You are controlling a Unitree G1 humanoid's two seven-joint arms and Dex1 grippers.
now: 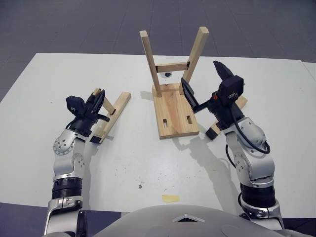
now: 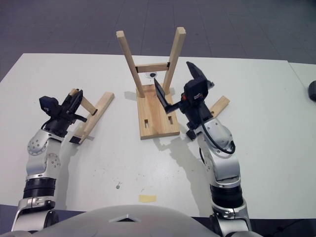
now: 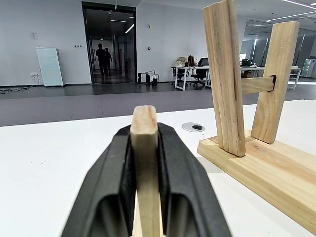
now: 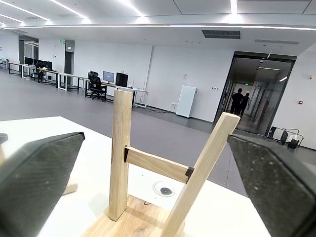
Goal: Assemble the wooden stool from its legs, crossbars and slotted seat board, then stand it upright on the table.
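The slotted seat board (image 1: 174, 114) lies flat at the table's middle. Two legs (image 1: 149, 59) stand in its far slots, joined by a crossbar (image 1: 173, 67); the two near slots are empty. To the left lies a single leg with its own crossbar. My left gripper (image 1: 98, 95) is shut on that crossbar (image 3: 145, 163). My right gripper (image 1: 205, 81) hangs open above the board's right edge, beside the right standing leg, holding nothing. Another wooden piece (image 1: 241, 102) lies under my right forearm, partly hidden.
A round cable port (image 1: 167, 74) sits in the table behind the board. A yellow note (image 1: 170, 198) lies near the front edge. The white table (image 1: 148, 168) has free room in front and at the far right.
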